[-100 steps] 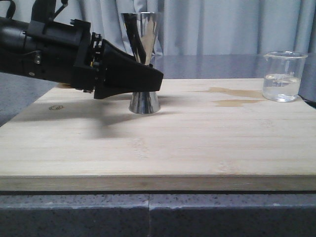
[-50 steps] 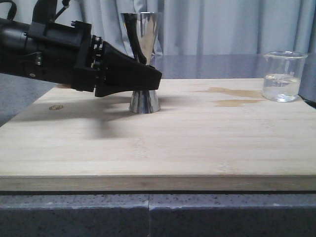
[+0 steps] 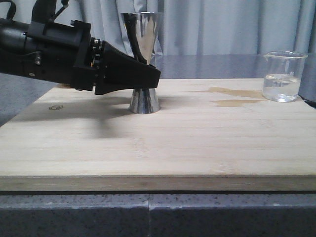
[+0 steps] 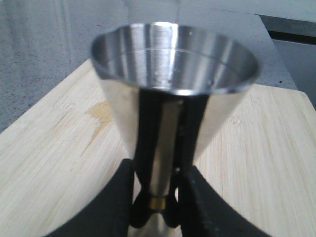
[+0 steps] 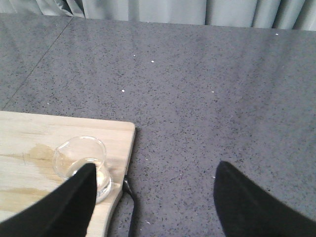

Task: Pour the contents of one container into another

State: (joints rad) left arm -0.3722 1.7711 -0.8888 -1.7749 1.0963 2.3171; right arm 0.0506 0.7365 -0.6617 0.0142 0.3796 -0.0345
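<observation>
Looking near to far: grey bench point(image 3: 74, 217) edge up front, then the wooden board point(image 3: 158, 143) on it. Left gripper point(image 3: 154, 77) comes in level from the left, jaws set either side of the steel jigger point(image 3: 142, 34) at its narrow waist; left wrist view shows the pads hugging the gold band, so I read it as clamped on the jigger, though contact is partly hidden. Jigger stands upright, long axis vertical, base on the board near its middle, upper cup wet. Further back and well apart to the right, the glass beaker point(image 3: 283, 76) sits upright at the board's far right corner, partly filled with clear liquid, wet stains on the wood beside it. Right gripper point(image 5: 155, 197) hangs spread wide and empty, off the board's right edge; the beaker point(image 5: 81, 165) lies just at its left finger's side, not between the fingers. Key relation: right arm is clearly nearer the beaker, so it likely has to shift sideways to straddle it before any pour into the jigger.
</observation>
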